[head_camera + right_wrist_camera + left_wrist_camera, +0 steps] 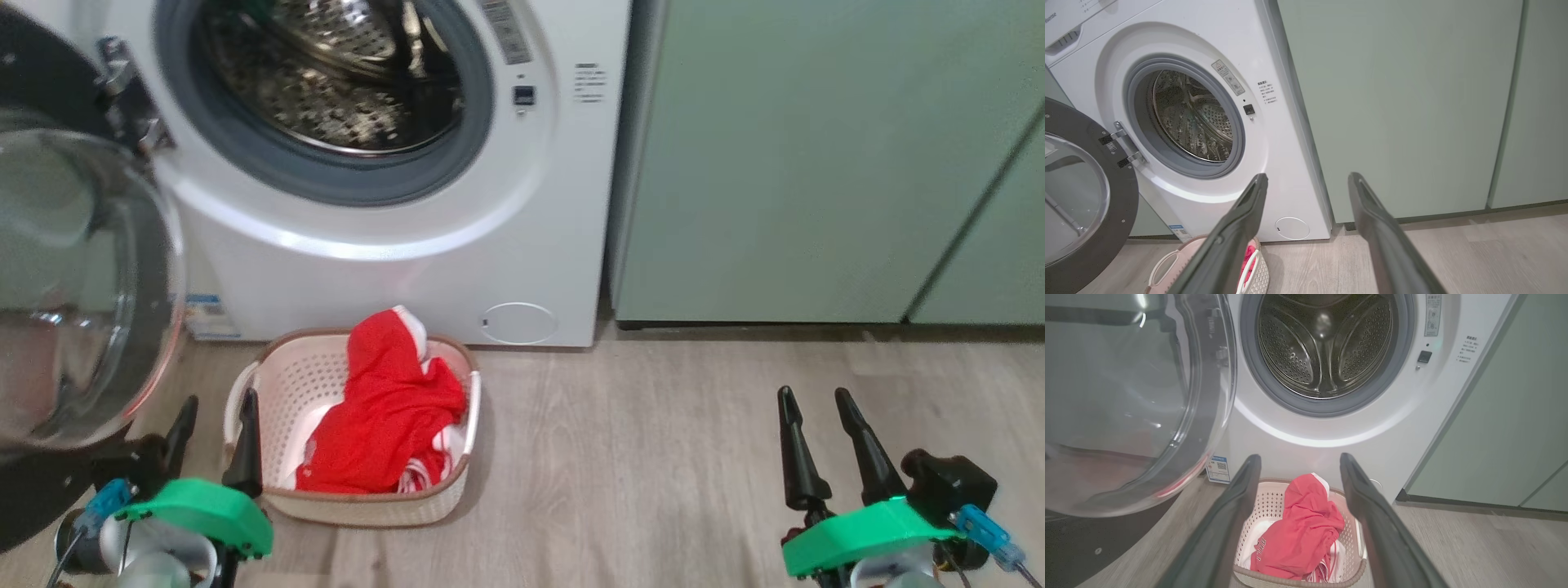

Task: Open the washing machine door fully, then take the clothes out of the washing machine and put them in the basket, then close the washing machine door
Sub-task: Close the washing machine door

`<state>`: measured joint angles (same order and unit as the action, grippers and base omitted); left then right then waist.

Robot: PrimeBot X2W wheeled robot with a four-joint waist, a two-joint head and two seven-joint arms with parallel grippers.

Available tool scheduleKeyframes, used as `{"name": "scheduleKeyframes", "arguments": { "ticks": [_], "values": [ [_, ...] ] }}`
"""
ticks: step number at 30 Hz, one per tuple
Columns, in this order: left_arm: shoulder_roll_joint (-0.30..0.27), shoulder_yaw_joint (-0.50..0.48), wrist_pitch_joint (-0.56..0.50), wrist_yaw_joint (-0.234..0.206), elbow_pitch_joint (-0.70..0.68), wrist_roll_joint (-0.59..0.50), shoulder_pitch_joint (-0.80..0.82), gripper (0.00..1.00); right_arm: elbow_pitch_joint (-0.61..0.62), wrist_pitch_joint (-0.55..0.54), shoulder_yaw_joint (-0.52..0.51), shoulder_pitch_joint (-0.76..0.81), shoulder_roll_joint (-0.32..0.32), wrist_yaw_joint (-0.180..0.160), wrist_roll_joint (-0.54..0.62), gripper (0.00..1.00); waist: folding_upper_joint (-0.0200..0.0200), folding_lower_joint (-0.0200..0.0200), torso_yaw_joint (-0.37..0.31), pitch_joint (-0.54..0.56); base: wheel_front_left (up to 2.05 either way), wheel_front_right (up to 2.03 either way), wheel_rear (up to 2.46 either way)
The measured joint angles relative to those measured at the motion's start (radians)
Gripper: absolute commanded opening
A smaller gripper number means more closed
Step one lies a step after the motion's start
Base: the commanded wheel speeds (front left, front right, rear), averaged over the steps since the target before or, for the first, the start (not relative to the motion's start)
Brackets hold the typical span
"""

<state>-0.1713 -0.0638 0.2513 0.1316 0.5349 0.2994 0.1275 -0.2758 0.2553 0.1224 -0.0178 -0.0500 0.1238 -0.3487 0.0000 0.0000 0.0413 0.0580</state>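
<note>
Clothes [384, 416]: red heap with white trim, lying in the basket [367, 510] and rising above its far rim. One corner of the basket's base was bare. The basket sat on the wood floor [653, 457], just in front of the washing machine [408, 278], below the round opening and a little to its left.

Drum [343, 73]: bare perforated steel in every view. No fabric seen in the part that was visible; the nearest part of the bottom, behind the grey gasket, was hidden.

Washing machine door [82, 286]: swung wide on its left-hand hinges, glass bowl facing into the room, lower rim near the basket's left end.

Progress, as judged: door opened and unloading apparently finished. Shutting the door was all that remained.

Left gripper [220, 398]: fingers spread well apart, nothing between them. It hung between the door's lower rim and the basket's near-left corner. One finger overlapped the basket rim in the head view; I couldn't tell whether it touched. It seemed the better placed to push the door round.

Right gripper [813, 394]: fingers parted, just as wide, also empty. It sat low over bare floor, well apart from the basket, in front of the pale-green cabinets [816, 163].
</note>
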Motion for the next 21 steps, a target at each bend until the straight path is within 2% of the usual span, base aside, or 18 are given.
{"name": "scheduleKeyframes", "arguments": {
  "ticks": [7, 21],
  "values": [
    [0.020, -0.014, 0.000, -0.001, 0.009, -0.026, 0.013, 1.00, 0.001, 0.000, 0.002, 0.000, 0.000, 0.000, -0.005, 1.00, 0.0000, 0.0000, 0.086, -0.005, 0.00, 0.00, 0.00],
    [0.018, -0.054, 0.000, -0.011, 0.026, -0.044, 0.044, 1.00, 0.001, 0.000, 0.009, -0.003, 0.001, 0.000, -0.014, 1.00, 0.0000, 0.0000, 0.335, -0.009, 0.00, 0.00, 0.00]
  ]
}}
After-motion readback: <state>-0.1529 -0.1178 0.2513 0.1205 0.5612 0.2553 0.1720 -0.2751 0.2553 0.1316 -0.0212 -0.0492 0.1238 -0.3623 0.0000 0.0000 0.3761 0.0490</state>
